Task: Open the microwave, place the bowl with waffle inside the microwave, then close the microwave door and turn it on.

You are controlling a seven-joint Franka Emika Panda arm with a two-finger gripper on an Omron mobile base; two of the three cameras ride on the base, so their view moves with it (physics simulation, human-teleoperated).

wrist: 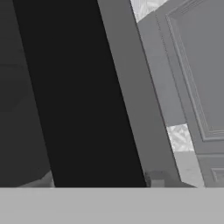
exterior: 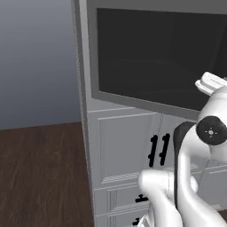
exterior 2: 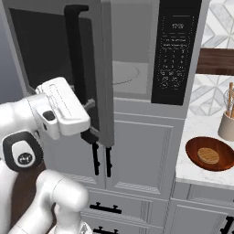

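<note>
Dark wooden floor (exterior: 40,177) fills the left of the left base view, with a plain grey wall (exterior: 37,57) above it, and white panelled cabinets (exterior: 124,150) with short black handles stand beneath the microwave (exterior 2: 151,55). In the right base view the microwave door (exterior 2: 59,59) is swung open toward the arm, its dark glass facing left and its long black bar handle (exterior 2: 77,59) upright along the free edge. To its right the grey inside of the oven shows a pale round turntable (exterior 2: 125,73), and next comes the black control strip (exterior 2: 176,50) with faint buttons. Farther right a white marble worktop (exterior 2: 201,157) runs under a tiled wall and a brown wooden shelf (exterior 2: 217,61). On that worktop sits the bowl with waffle (exterior 2: 209,153), a shallow brown dish holding one round orange-brown waffle, well apart from the microwave door. Behind it stands a beige pot (exterior 2: 226,124) with wooden utensils, cut off by the frame's right edge. The gripper (exterior 2: 89,130) sits low against the door's handle side, its fingers on either side of the bar; the white hand covers most of them, so I cannot tell whether they are spread or pinching the handle. In the hand view the black bar and grey door frame run diagonally, very close.
</note>
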